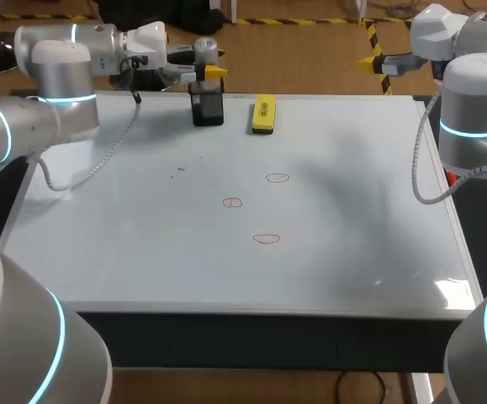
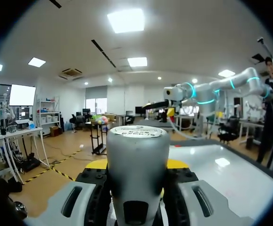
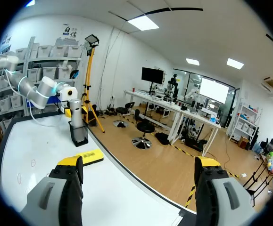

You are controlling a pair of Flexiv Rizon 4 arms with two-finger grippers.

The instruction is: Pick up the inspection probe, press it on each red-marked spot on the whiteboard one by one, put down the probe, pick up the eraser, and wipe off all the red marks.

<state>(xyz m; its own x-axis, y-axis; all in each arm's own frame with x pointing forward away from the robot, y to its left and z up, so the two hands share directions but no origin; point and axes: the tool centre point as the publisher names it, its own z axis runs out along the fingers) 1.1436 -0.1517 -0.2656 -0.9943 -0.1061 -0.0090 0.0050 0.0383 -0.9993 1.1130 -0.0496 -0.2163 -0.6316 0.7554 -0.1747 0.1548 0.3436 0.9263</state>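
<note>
The inspection probe (image 1: 206,45), a silver cylinder, stands upright in a black holder (image 1: 208,109) at the whiteboard's (image 1: 142,244) far edge. My left gripper (image 1: 212,73) is shut on the probe (image 2: 137,150), which fills the gap between its fingers in the left wrist view. The yellow eraser (image 1: 263,114) lies just right of the holder. Three red marks (image 1: 277,178) (image 1: 232,202) (image 1: 267,238) sit mid-board. My right gripper (image 1: 369,61) hangs open and empty beyond the board's far right corner; ahead of this gripper (image 3: 138,165) are the eraser (image 3: 86,157) and the probe (image 3: 76,115).
The board takes up nearly the whole tabletop, with a dark table edge (image 1: 260,337) along the front. My right arm's cable (image 1: 420,160) hangs over the board's right edge.
</note>
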